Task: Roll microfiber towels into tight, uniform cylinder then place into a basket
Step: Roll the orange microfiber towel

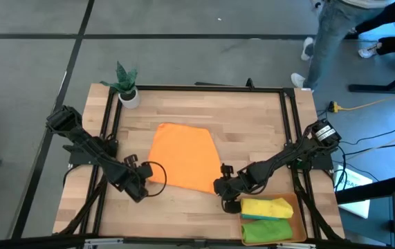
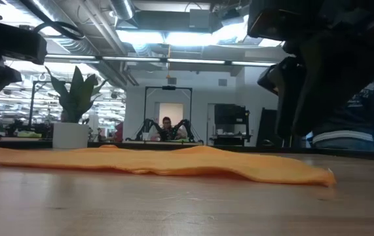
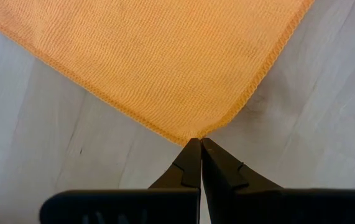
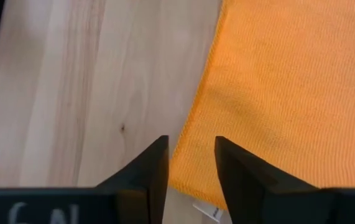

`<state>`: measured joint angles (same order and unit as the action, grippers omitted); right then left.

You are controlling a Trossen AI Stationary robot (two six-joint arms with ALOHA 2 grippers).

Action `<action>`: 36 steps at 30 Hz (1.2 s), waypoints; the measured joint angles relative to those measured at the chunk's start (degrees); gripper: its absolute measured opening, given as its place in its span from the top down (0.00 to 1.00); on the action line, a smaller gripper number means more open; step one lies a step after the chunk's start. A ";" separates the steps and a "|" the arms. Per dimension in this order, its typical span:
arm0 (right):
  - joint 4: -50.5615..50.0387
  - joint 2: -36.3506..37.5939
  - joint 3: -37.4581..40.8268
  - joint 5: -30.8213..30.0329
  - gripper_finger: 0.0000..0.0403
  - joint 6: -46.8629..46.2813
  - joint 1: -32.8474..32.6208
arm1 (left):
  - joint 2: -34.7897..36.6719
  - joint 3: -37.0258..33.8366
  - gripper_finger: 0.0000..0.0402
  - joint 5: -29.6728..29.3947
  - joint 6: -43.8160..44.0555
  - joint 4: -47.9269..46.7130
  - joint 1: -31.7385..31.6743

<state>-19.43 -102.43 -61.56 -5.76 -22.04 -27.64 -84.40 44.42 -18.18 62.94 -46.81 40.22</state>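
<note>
An orange towel (image 1: 183,155) lies spread flat on the middle of the wooden table; it also shows in the low view (image 2: 173,164). My left gripper (image 1: 147,181) is shut at the towel's near left corner. My right gripper (image 1: 220,183) is open at the near right corner, one finger on each side of the towel's edge (image 4: 193,134), near a white tag (image 4: 209,213). I cannot tell if these fingers touch the cloth. The basket (image 1: 301,221) at the near right holds a rolled yellow towel (image 1: 266,206) and a rolled green towel (image 1: 265,228). The teal towel shows in the basket between them. My left gripper pinches the very tip of the orange towel's near left corner (image 3: 197,135) between its two fingertips (image 3: 189,155). The fingers come low from the table's near left side. The corner is raised a little, and the rest of the towel lies on the table.
A small white pot with a green plant (image 1: 128,90) stands at the far left corner. A black frame runs along the table's edges (image 1: 204,88). A person stands on the floor beyond the far right corner (image 1: 328,41). Bare wood shows on both sides of the towel.
</note>
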 joint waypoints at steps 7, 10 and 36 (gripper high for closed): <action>-3.42 0.53 -0.02 -0.09 0.67 -0.06 -0.04 | 0.00 2.27 1.00 -0.93 -0.59 -2.11 0.29; -3.85 1.30 -0.11 -1.65 0.67 -0.41 -0.04 | 0.00 5.11 1.00 -5.49 -3.60 -2.70 0.31; -14.90 13.63 -0.08 -18.74 0.67 -4.68 -0.42 | -14.83 12.78 1.00 -1.66 -58.40 51.01 -20.88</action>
<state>-34.34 -88.81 -61.64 -24.50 -26.72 -28.05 -99.23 57.21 -19.83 4.54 4.21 19.34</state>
